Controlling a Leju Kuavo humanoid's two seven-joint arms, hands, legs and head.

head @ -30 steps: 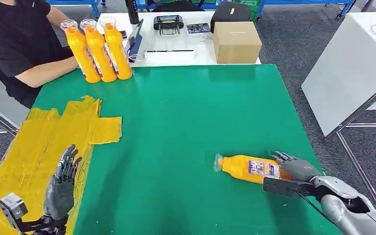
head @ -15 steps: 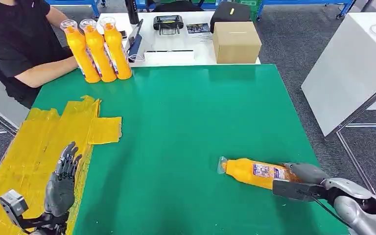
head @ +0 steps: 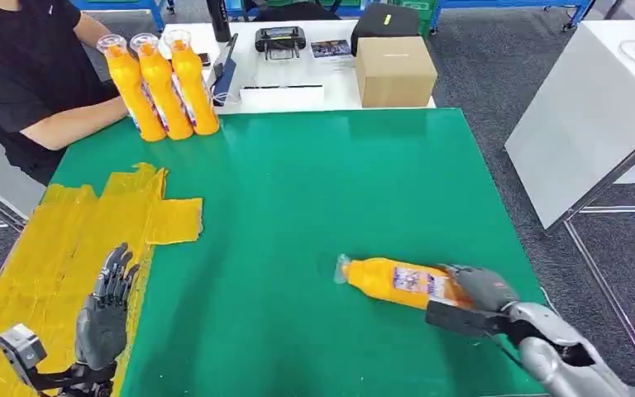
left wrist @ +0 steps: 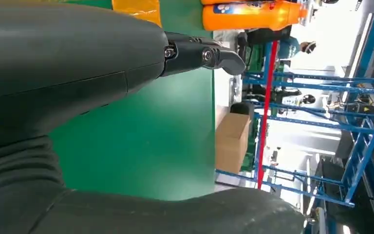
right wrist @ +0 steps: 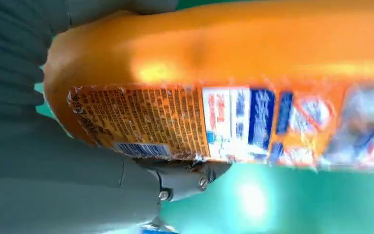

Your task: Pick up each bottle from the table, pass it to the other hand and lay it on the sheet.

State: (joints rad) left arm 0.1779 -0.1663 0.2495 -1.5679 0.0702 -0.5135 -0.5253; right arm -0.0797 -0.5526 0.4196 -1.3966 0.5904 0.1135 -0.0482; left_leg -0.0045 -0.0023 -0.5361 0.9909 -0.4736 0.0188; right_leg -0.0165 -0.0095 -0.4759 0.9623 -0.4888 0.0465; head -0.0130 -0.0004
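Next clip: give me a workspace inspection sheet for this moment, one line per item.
Surface: green table, yellow sheet taped at its left.
Job's things: one bottle lying in the right hand; three bottles upright at the far left corner.
Clutter: cardboard box, controller on the white table behind.
Hands: right grips the bottle's base; left hand open over the sheet.
Cables: thin black one along the right arm; white one coiled on the white side table at the right.
Surroundings: person seated far left.

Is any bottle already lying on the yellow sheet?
No: the yellow sheet holds no bottle; one bottle is in the right hand.
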